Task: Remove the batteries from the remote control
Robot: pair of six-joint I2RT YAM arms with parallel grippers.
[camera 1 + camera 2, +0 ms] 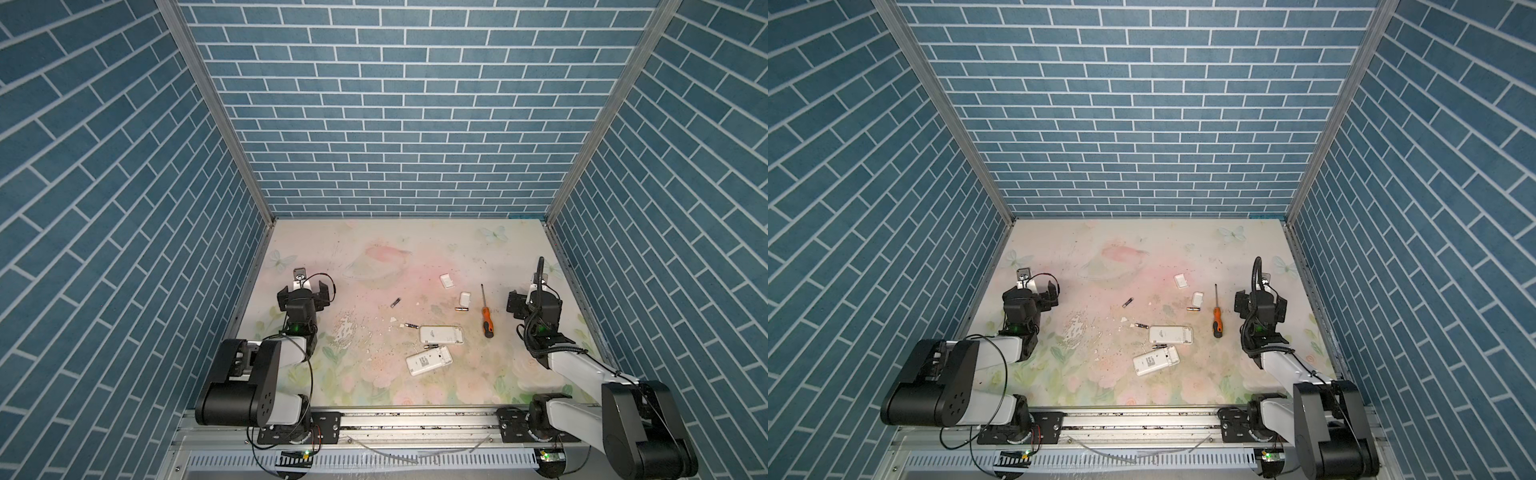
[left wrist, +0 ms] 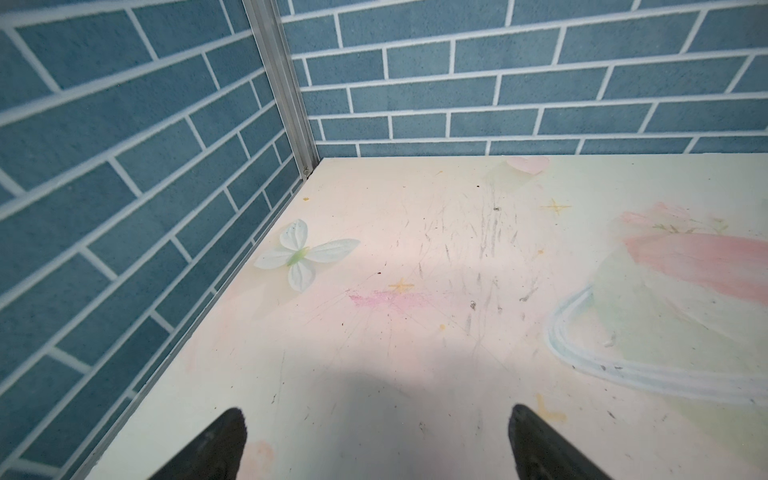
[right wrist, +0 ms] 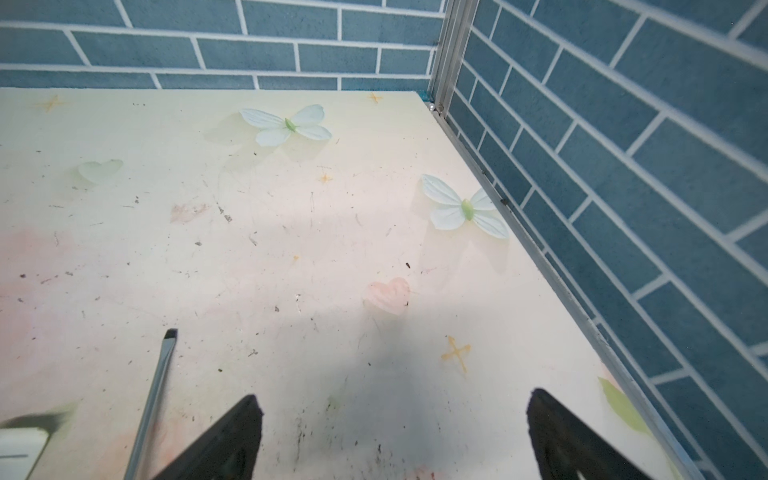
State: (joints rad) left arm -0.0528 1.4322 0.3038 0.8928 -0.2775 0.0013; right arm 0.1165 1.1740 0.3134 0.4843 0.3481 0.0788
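Two white remote controls lie with their backs up right of the middle in both top views, one just behind the other. Several batteries lie loose on the table: one to the left, one by the rear remote, one between the remotes, one further back. My left gripper hovers open and empty at the far left. My right gripper hovers open and empty at the far right.
An orange-handled screwdriver lies between the remotes and the right gripper. Two small white covers lie behind the remotes. Blue brick walls close in the table on three sides.
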